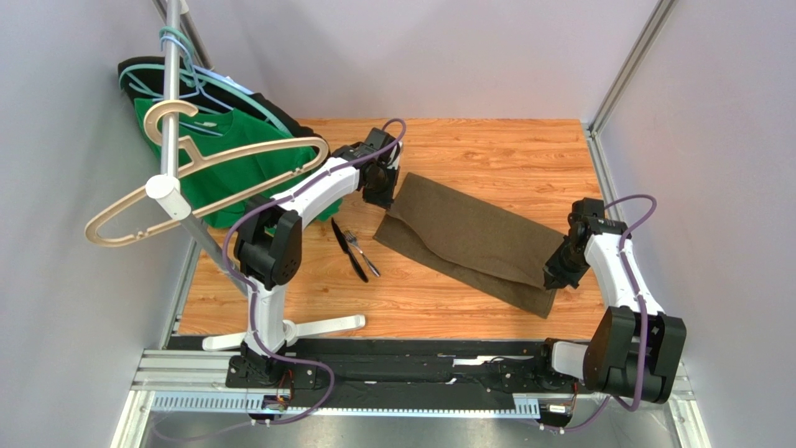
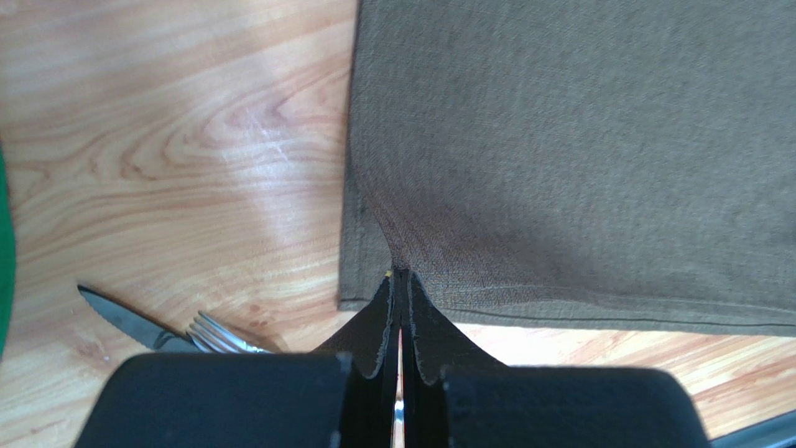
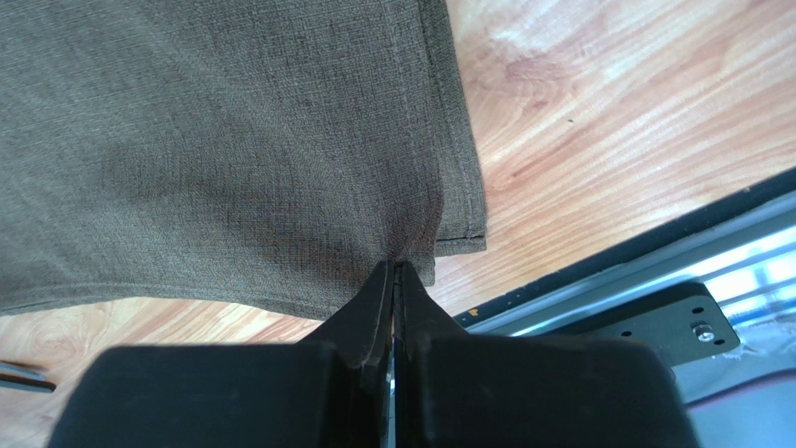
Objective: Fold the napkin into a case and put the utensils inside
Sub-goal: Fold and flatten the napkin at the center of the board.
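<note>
Olive-brown napkin (image 1: 472,238), folded over, slanted, pinched at both ends

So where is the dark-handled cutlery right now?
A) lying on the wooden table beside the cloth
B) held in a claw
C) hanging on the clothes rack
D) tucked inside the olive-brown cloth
A: the dark-handled knife and fork lie on the wooden table beside the olive-brown cloth napkin, which the left claw and right claw pinch.

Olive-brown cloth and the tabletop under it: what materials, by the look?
Olive-brown cloth napkin: woven fabric, matte, maybe cotton or linen; crosshatch weave and stitched hem show. Tabletop: light wood-grain surface, slight sheen from glare patches; laminate or real wood, can't tell.
</note>
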### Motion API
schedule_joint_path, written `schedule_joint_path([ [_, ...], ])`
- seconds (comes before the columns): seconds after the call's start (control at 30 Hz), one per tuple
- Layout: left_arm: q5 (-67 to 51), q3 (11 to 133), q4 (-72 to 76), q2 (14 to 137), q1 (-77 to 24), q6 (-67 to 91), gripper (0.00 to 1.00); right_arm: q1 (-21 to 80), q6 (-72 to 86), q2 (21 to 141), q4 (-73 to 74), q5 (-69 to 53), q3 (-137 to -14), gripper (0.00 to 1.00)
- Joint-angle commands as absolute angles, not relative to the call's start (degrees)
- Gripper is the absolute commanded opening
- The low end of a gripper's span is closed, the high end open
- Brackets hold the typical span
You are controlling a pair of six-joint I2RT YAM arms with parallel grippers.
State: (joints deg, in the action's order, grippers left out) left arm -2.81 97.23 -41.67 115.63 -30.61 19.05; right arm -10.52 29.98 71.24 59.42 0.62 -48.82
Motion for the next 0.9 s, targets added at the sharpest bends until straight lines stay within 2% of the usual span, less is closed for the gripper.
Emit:
schedule_joint_path([
  [0.0,-3.4,97.5,-44.4,116.5,-30.3,19.2,0.00,-10.4,32.7,72.2,61.0,3.9,-48.4,0.00],
  [0.23,-2.6,96.2,-44.7,116.4,-30.3,19.2,0.00,-10.4,33.6,74.0,62.3,7.4,-49.0,0.00],
  [0.33,-3.0,96.4,-44.5,114.6,-30.3,19.2,0.00,-10.5,34.2,71.4,63.5,8.8,-50.3,0.00],
  [0.73,-3.0,94.8,-47.6,112.5,-30.3,17.7,0.00,-10.4,34.6,68.6,70.6,6.7,-49.5,0.00],
  [0.87,-2.3,95.0,-48.7,113.8,-30.3,16.0,0.00,-9.5,34.9,71.7,69.3,4.9,-48.2,0.00],
])
